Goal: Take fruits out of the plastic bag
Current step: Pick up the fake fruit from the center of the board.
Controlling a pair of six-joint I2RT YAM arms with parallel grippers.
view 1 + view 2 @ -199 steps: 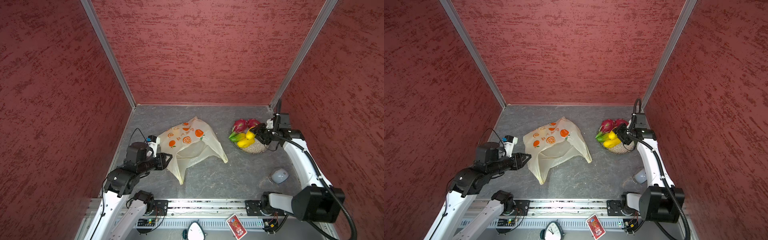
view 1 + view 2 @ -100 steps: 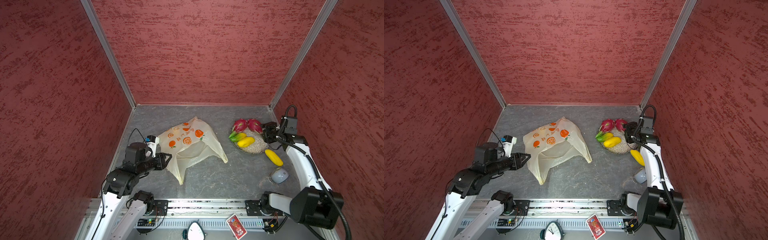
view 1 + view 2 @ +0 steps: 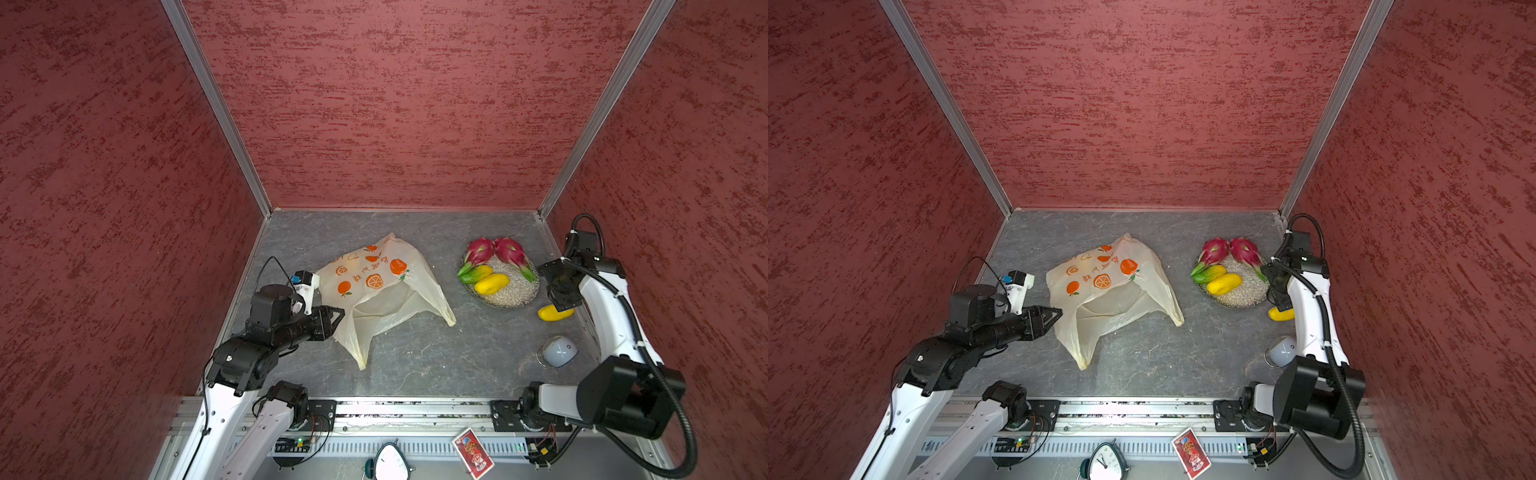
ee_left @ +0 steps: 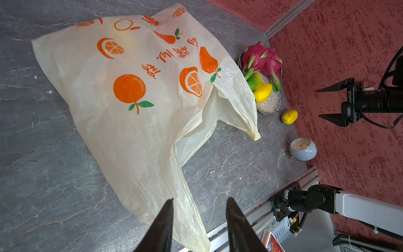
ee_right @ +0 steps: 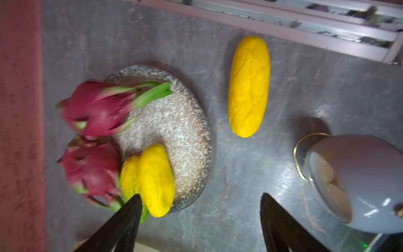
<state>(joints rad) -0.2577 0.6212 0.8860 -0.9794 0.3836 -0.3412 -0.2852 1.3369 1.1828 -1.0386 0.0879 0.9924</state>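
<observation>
Top view, counts:
- 1 plastic bag point(image 3: 374, 291), frame centre, slumped on the table point(image 3: 415, 361).
- 1 plate point(image 3: 519, 293) to its right, holding 2 dragon fruits point(image 3: 480, 251) and 2 mangoes point(image 3: 491, 283).
- 1 loose mango point(image 3: 555, 312) on the table, lower right of the plate.
- 1 cup point(image 3: 559, 351) below that.

Left gripper point(image 4: 200, 199) is at the bag's lower-left edge, fingers apart, gripping nothing. Right gripper point(image 5: 201, 194) has its fingers wide apart, empty.

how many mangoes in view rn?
3: a yellow mango and a green-yellow mango on the speckled plate; a third mango on the table beside the plate. The plastic bag may hide more.
</observation>
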